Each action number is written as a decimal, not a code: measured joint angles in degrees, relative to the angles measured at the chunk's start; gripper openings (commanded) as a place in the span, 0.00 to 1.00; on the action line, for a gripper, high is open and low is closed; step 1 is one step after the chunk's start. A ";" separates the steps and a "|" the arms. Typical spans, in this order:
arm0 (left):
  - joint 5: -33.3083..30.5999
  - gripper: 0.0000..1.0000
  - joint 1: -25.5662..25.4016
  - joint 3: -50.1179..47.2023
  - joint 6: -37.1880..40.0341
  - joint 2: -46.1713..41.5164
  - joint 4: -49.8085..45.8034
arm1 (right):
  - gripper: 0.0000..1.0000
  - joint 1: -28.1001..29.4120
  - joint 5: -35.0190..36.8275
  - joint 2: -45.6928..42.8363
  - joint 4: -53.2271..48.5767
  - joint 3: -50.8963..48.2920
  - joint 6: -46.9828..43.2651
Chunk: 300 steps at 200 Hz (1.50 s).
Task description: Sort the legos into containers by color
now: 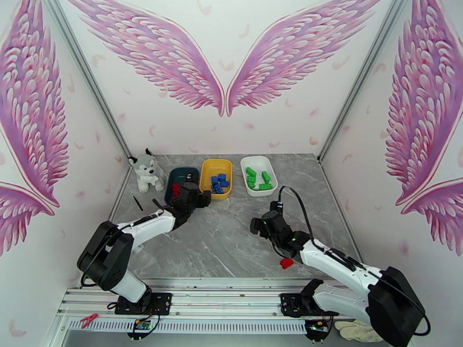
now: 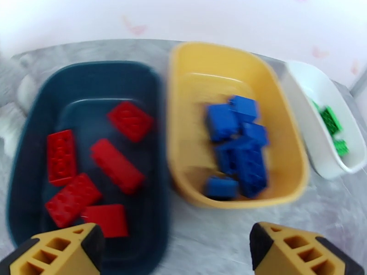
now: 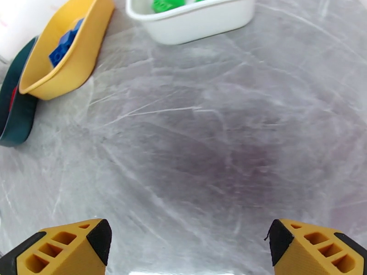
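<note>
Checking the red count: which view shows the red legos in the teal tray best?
Left wrist: it looks down into the dark teal tray, with five red legos spread out, slightly blurred. Top external has the left arm covering much of the tray, a little red showing. Right wrist catches its rim edge-on.

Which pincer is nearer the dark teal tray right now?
Left. The left pincer hangs at the near edge of the dark teal tray; the right pincer is over bare tabletop, off to that tray's right.

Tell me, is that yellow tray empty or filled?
Partly filled: the yellow tray holds a heap of blue legos, with bare floor left at its far end.
</note>
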 measured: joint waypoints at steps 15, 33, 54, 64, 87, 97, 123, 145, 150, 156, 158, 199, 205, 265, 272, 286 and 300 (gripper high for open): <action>2.58 0.85 -3.52 -0.79 1.68 0.24 1.88 | 0.99 -0.07 2.32 -1.75 -3.65 0.55 1.46; 5.90 0.84 -7.80 -1.09 3.85 2.19 5.07 | 0.99 -0.81 4.81 -3.58 -6.93 1.60 2.03; 9.81 0.82 -12.74 -1.14 6.01 6.05 8.85 | 0.99 -4.24 5.97 -5.25 -9.18 3.19 1.79; 12.02 0.82 -15.45 -1.14 7.04 8.31 10.51 | 0.99 -6.99 5.68 -5.86 -9.90 4.26 1.49; 16.22 0.82 -20.37 -1.16 9.09 12.37 13.25 | 0.99 -12.61 3.89 -6.91 -10.16 6.88 0.31; 18.03 0.82 -22.21 -1.20 9.81 13.46 14.23 | 0.99 -14.62 2.60 -7.08 -10.19 8.15 -0.24; 21.24 0.83 -26.34 -1.29 12.17 14.36 16.81 | 0.99 -18.60 -0.76 -7.32 -10.19 10.60 -1.79; 21.94 0.85 -29.29 -1.11 14.34 14.86 18.03 | 0.99 -21.24 -3.63 -8.57 -10.47 10.82 -2.62; 22.03 0.85 -29.97 -0.90 14.69 15.26 18.14 | 0.99 -21.77 -4.22 -9.01 -10.60 10.80 -2.78; 22.08 0.85 -30.69 -0.48 15.17 15.93 18.16 | 0.99 -22.21 -4.87 -9.55 -10.69 10.80 -2.91; 22.10 0.85 -30.99 -0.28 15.41 16.28 18.18 | 0.99 -22.40 -5.09 -9.84 -10.75 10.80 -2.93; 21.68 0.87 -35.23 2.60 17.79 21.86 18.91 | 0.99 -23.19 -7.43 -15.02 -11.72 10.25 -3.02; 21.42 0.87 -35.95 3.15 18.10 22.51 18.91 | 0.99 -23.28 -7.58 -15.85 -12.04 10.05 -3.02; 20.74 0.86 -41.16 10.84 19.78 28.24 18.91 | 0.99 -23.65 -7.58 -20.41 -14.80 8.55 -3.02; 20.65 0.86 -41.42 11.63 19.76 28.85 18.80 | 0.99 -23.74 -7.58 -20.72 -15.08 8.46 -3.02; 20.13 0.83 -41.66 13.27 19.71 30.23 18.67 | 0.99 -23.87 -7.58 -21.20 -15.54 8.41 -2.99; 19.41 0.80 -41.70 14.84 19.45 31.65 18.69 | 0.99 -23.98 -7.58 -21.77 -15.85 8.41 -2.99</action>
